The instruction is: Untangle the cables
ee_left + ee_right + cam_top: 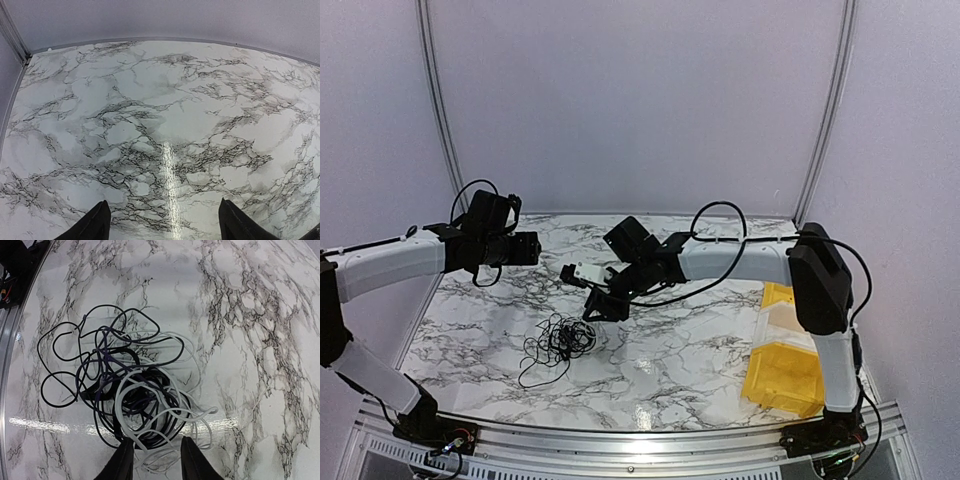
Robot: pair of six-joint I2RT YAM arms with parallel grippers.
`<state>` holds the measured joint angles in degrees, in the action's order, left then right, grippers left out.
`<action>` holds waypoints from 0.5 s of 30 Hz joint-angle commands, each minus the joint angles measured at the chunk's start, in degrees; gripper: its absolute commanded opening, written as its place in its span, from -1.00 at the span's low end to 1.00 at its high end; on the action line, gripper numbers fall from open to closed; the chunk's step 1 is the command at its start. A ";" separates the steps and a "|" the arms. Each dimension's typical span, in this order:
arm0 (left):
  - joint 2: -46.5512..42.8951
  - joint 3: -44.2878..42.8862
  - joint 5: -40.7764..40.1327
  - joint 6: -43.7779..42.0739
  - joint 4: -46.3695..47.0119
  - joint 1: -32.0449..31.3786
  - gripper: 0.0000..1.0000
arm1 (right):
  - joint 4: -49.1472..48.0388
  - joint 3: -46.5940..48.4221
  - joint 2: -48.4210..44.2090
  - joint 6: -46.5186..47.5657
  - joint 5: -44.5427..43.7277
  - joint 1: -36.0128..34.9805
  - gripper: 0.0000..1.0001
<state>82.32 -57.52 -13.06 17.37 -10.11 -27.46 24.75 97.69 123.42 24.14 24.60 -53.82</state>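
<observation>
left gripper [164,212]: fingers [97,224] wide apart; nothing between them; above bare marble table [150,100], touching nothing
right gripper [155,455]: fingers [121,464] partly apart, not clamped; tips at near edge of the tangle; white loops lie in the gap; contact cannot be told
cables [125,390]: black and white tangle; lies on table, left of centre
</observation>
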 commanded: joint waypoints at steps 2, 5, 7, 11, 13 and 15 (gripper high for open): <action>-0.70 0.04 -0.62 -0.42 0.79 0.04 0.54 | -0.16 3.63 2.36 0.36 2.07 -0.85 -0.38; -1.53 0.45 -2.99 -1.43 1.05 0.04 0.55 | -0.64 4.12 2.83 0.38 2.85 -0.84 -0.44; -2.10 0.68 -4.41 -2.35 1.00 0.04 0.55 | -0.69 4.62 2.96 0.45 2.98 -0.84 -0.57; -5.12 1.88 -2.26 -3.04 1.62 -0.17 0.54 | 0.96 5.46 1.95 0.78 3.38 -0.85 -0.94; -8.16 4.10 1.88 -3.62 4.99 -0.83 0.54 | 2.02 5.16 -0.82 1.08 4.28 -0.84 -1.00; -12.65 9.36 6.91 -4.37 13.50 -1.63 0.56 | 2.19 4.00 -3.71 0.94 4.76 -0.84 -1.00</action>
<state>77.17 -54.19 -14.09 15.09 -8.19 -27.73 25.30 100.20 125.58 24.64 27.33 -54.13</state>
